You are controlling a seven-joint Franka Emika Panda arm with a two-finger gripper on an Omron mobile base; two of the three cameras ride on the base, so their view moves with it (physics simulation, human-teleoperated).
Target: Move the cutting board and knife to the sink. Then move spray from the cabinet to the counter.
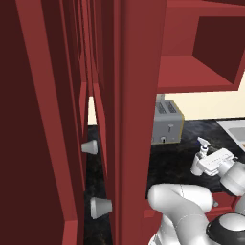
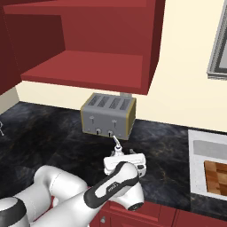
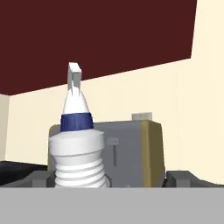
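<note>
Left base view: small white plastic spray bottle w/ dark blue collar (image 1: 203,154) stands upright on the black marbled stone worktop (image 1: 174,160), near its front edge, w/ the white arm's two-finger gripper (image 1: 206,165) around its base. Grey metal four-slot toaster (image 1: 167,122) sits behind, against the cream wall; dark red open-front wall cabinet (image 1: 201,52) hangs above.

Right base view: bottle (image 2: 117,148) is in front of the toaster (image 2: 108,114) & apart from it, nozzle pointing up. Gripper (image 2: 126,160) low at bottle. At the worktop's right end, the white rectangular sink (image 2: 199,168) already holds the checkered wooden cutting board (image 2: 217,175). Knife not made out.

Hand view: bottle (image 3: 78,144) fills centre-left between the two dark fingertips (image 3: 40,178), which stand wide, w/ a gap only on the right; gripper open, holding nothing.

Judgement: spray looks placed, release step. To finish well, back straight off w/out brushing the bottle; it's tall, narrow-based, could tip easily.
</note>
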